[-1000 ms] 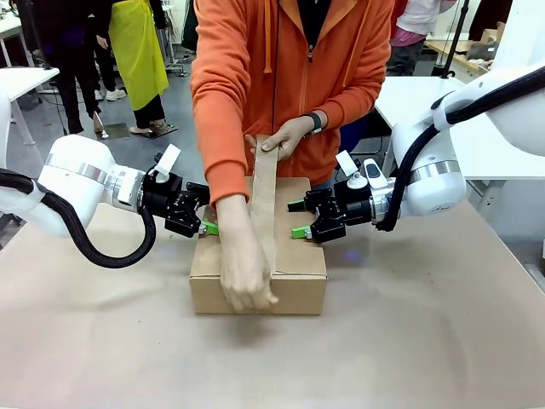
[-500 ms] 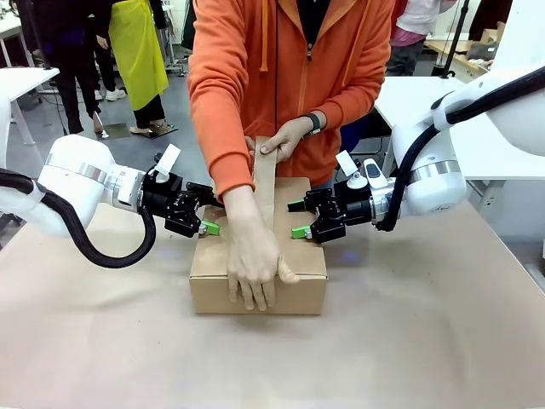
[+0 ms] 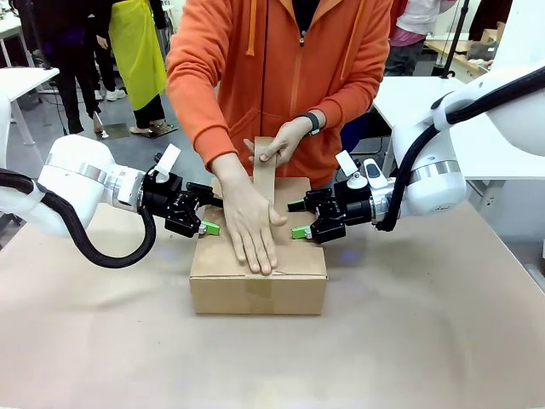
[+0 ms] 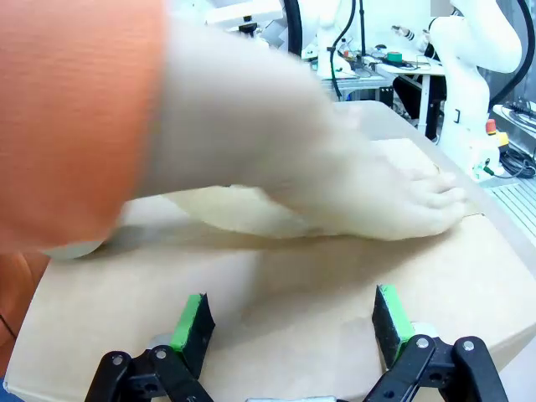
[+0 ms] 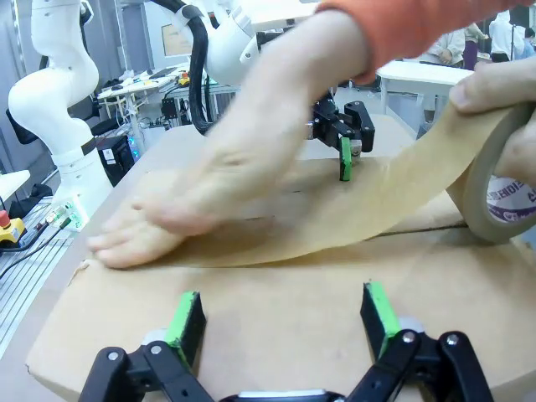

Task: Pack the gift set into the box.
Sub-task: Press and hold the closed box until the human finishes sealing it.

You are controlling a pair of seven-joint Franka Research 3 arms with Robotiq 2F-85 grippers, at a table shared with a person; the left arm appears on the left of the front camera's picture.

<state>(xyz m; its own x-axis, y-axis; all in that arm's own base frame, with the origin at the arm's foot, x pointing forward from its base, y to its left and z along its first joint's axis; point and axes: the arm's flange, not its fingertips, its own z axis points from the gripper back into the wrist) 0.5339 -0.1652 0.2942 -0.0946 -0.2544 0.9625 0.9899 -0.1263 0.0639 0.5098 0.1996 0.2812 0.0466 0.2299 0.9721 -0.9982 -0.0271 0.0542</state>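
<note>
A busy lab with white tables and other people fills the upper frame; the brown-papered table (image 3: 426,341) spans the lower half. At its centre sits the box (image 3: 298,285), flaps closed, so the gift set inside is hidden. A person in an orange hoodie presses brown tape (image 3: 265,175) along the top seam with one hand (image 3: 249,223) while the other hand (image 3: 281,141) pulls the strip taut. The left gripper (image 3: 207,223) and right gripper (image 3: 297,219) rest on the lid at either side, jaws spread and gripping nothing.

If either gripper shifts, a flap could spring up and wrinkle the tape. The right wrist view shows the tape roll (image 5: 496,188), unseen from the front.
</note>
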